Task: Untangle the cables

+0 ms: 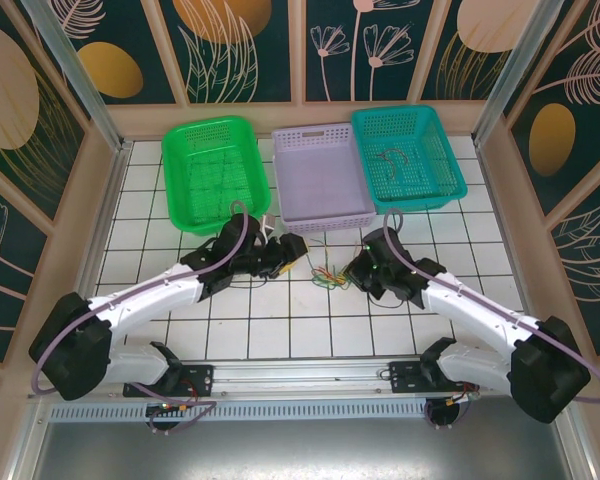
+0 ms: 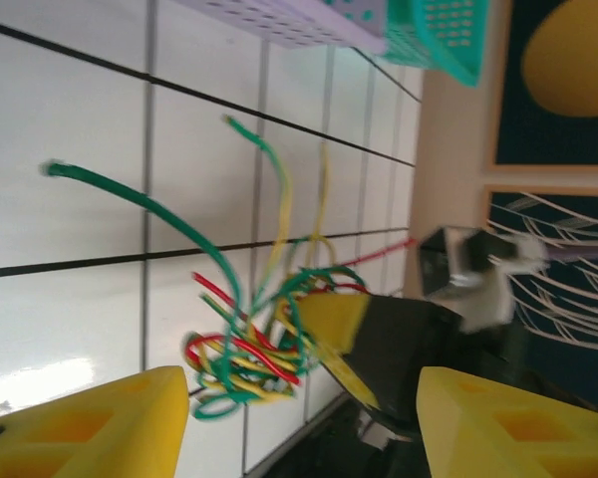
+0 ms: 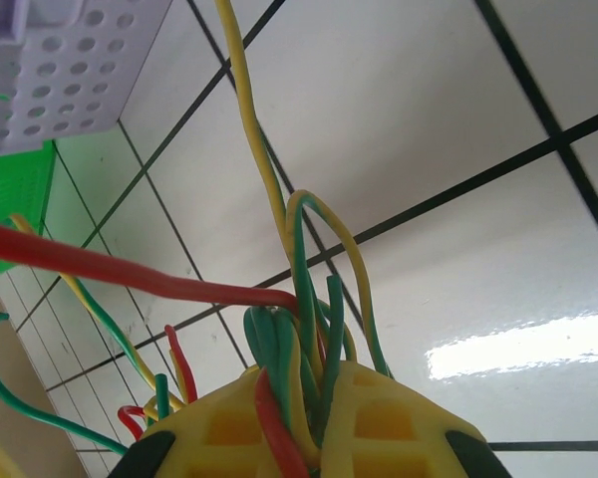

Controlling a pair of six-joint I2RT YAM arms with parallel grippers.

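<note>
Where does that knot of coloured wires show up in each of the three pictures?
Top external: the tangle of cables sits mid-picture over the white tiles, below the lilac basket.
Left wrist: lower centre; basket at top.
Right wrist: bottom centre, pinched by the right end effector; basket top left.
Shared landmark: the lilac basket.

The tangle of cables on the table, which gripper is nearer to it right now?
Right. The right gripper is shut on the cables, strands pinched between its fingers. The left gripper stands open on the tangle's other side, close but not gripping it.
</note>
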